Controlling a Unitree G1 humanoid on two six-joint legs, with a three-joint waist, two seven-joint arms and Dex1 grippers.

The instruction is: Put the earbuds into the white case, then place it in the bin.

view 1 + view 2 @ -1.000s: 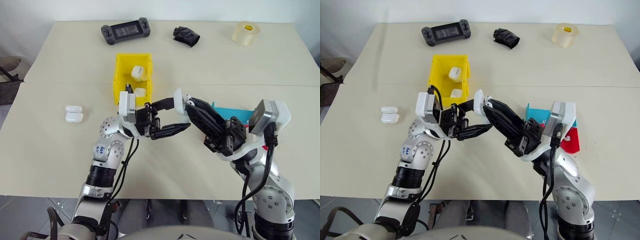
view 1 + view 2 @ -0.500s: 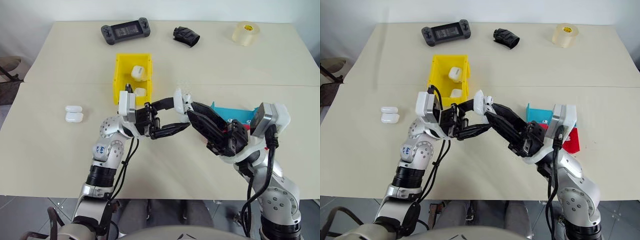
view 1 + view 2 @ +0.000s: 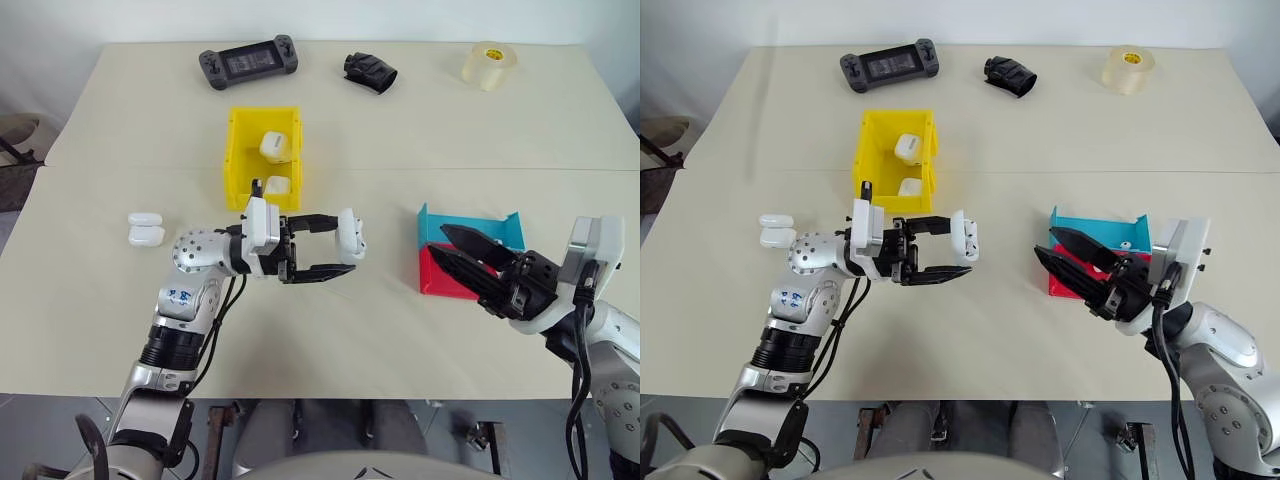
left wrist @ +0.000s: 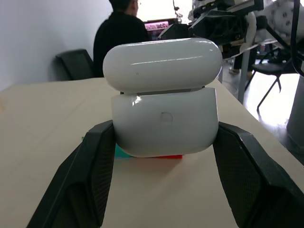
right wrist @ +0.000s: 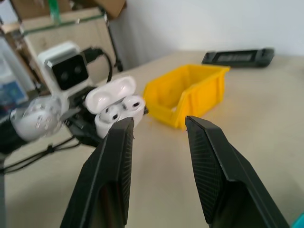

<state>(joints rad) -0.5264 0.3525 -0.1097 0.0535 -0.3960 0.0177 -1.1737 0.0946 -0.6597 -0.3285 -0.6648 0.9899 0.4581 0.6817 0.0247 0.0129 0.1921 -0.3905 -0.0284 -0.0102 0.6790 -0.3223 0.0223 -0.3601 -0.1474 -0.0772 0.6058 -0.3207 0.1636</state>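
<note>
My left tool (image 3: 340,245) clamps the white case (image 3: 350,233), lid up, both earbuds (image 5: 124,107) seated, above bare bench (image 3: 330,330) just near the bin (image 3: 237,150); my right tool (image 3: 450,250) gapes empty over the trays' near edge.

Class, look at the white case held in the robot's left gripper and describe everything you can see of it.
The white case is small, glossy and rounded, seemingly smooth plastic, with a faint round mark on its body. Its hinged lid stands open, and the right wrist view shows two earbuds seated inside. The left gripper is shut on it, one black finger against each side of the lower body, holding it above the table in front of the yellow bin. Nothing else touches it; the right gripper is apart, off to the right.
</note>
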